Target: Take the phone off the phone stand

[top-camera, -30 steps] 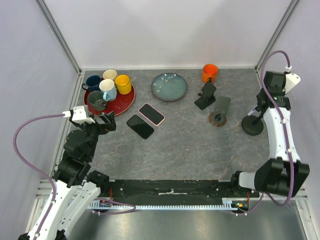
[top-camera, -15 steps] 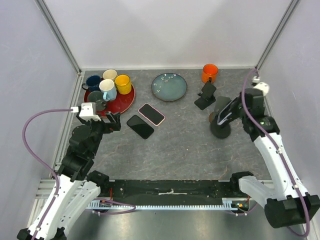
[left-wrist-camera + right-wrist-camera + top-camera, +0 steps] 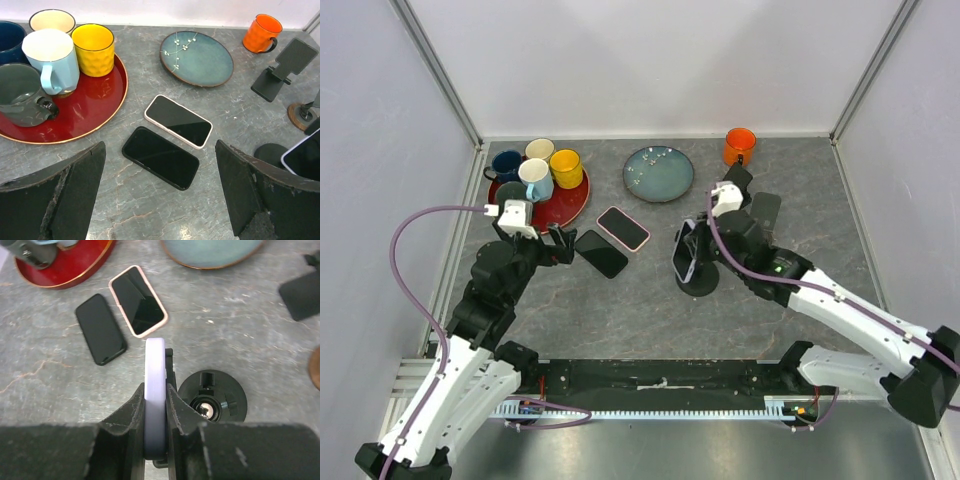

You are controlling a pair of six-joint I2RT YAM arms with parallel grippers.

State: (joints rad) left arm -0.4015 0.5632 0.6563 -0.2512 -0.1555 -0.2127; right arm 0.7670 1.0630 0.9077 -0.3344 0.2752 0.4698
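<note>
The top camera looks down from high above the near edge, over the whole worktop (image 3: 650, 310). The left wrist camera slants low toward the far edge; the right stares steeply down, close. All share the black phone (image 3: 600, 253) and phone stand (image 3: 698, 283).

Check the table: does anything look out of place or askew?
Only the lavender phone: it stands on its thin edge, clamped in the right end effector, beside the round black stand base. It is still on the stand. The black phone and the pink-cased phone lie flat.
</note>
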